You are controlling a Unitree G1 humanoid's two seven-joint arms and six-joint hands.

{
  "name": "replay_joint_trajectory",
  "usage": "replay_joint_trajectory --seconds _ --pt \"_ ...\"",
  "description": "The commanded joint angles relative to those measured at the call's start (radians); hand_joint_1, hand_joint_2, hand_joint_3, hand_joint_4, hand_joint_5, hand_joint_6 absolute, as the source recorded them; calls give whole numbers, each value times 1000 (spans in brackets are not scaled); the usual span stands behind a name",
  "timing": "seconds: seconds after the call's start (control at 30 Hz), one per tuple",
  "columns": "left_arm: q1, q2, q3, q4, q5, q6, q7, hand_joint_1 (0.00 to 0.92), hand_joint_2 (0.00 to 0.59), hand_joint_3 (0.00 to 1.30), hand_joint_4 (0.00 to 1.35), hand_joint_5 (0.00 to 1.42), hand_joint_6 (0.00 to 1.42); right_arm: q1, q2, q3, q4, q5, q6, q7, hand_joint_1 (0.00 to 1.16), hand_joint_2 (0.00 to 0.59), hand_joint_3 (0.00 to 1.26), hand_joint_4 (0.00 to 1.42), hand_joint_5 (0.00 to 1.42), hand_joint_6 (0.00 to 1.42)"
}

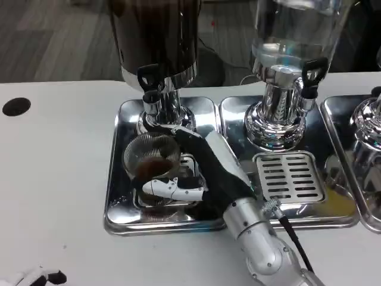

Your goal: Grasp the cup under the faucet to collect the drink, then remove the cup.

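Observation:
A clear glass cup (150,162) with a little dark drink at its bottom stands on the left steel drip tray (122,196), just below the black-handled faucet (150,80) of the dark dispenser (156,36). My right hand (205,170) wraps around the cup from the right, with fingers behind it and the thumb across its front. At the bottom left corner, only the fingertips of my left hand (41,277) show, hovering near the table's edge; how they are set is unclear.
A second dispenser (286,65) with clear liquid stands on the middle tray, above a slotted grate (290,177). A third tray (363,155) and chrome base sit at the right edge. A dark hole (16,106) marks the table's left.

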Motion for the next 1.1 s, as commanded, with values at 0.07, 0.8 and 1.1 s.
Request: replay_joint_trajectory --seconds 0.07,0.8,1.1 --pt "19 11 25 -5 -16 -1 -12 0 132 402 274 320 462 10 7 13 -13 -23 15 -23 698 72 325 361 380 102" --pt "17 19 36 6 -41 -2 -15 0 133 404 283 325 462 -6 12 29 11 -43 14 -30 714 71 302 344 391 81" --pt "16 22 34 7 -37 -1 -15 0 133 404 284 328 462 -7 16 33 20 -50 16 -43 768 71 324 363 416 120"
